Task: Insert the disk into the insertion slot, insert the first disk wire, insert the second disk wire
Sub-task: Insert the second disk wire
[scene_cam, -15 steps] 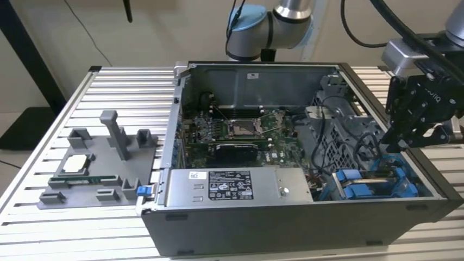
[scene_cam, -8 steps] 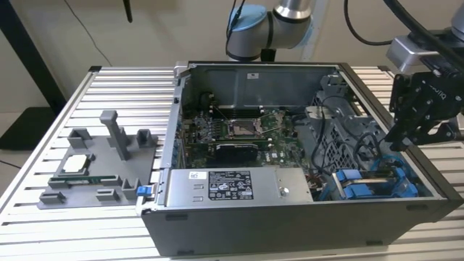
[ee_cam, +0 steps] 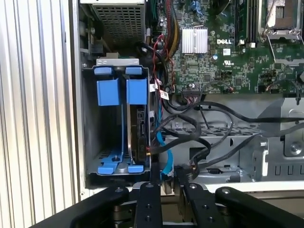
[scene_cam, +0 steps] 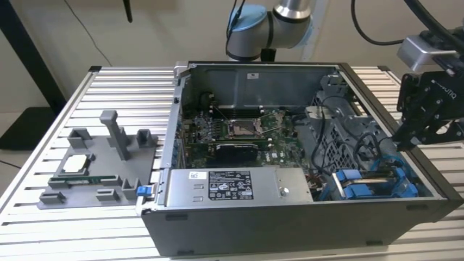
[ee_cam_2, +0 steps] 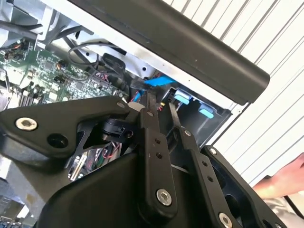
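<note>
I see the silver hard drive in its blue plastic carrier [ee_cam: 139,128] seated in the grey sheet-metal drive cage [ee_cam: 90,123]. My fingers [ee_cam_2: 151,123] hover above the cage, slightly parted and gripping nothing, near a blue cable [ee_cam: 164,159].

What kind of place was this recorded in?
Probably a robotics lab workbench: an open desktop computer case lies on a slatted metal table, a grey fixture tray sits beside it, and a robot arm rises behind.

Disk [ee_cam: 138,129] apparently seated in insertion slot [ee_cam: 89,123]; tool [ee_cam: 168,189] nearby.
</note>
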Robot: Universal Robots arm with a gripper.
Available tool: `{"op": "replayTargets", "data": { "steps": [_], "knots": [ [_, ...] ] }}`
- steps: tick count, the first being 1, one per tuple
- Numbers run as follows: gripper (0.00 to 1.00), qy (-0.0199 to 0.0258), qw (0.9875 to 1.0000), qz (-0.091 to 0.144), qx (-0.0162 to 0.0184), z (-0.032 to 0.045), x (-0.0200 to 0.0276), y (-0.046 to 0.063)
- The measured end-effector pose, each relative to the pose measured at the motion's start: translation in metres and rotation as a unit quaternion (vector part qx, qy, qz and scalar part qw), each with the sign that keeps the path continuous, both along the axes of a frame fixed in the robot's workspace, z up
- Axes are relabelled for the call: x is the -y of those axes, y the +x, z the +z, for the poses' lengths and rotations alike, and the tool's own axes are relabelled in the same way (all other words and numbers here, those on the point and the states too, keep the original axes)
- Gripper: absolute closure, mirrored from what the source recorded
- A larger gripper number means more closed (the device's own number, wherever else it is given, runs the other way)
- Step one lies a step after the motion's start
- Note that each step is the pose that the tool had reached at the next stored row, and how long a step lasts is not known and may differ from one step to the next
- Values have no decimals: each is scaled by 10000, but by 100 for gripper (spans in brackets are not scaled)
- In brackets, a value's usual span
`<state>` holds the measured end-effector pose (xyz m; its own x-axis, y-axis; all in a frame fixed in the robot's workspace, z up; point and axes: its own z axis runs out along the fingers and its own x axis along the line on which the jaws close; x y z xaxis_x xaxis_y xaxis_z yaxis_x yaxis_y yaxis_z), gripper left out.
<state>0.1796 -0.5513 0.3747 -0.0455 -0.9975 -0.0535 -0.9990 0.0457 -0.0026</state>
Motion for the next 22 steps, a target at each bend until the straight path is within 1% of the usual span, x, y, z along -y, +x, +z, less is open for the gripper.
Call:
{"op": "replayTargets", "data": {
  "steps": [2, 7, 9, 14, 22],
  "knots": [
    [0, 1, 10000, 4, -17, 0, 0, 33],
    [0, 1, 10000, 40, -79, 0, 2, 78],
    [0, 0, 9999, 74, -91, 0, 3, 83],
    [0, 1, 9998, 175, -91, -1, 7, 95],
    [0, 1, 9998, 186, -92, -12, 20, 106]
  ]
}}
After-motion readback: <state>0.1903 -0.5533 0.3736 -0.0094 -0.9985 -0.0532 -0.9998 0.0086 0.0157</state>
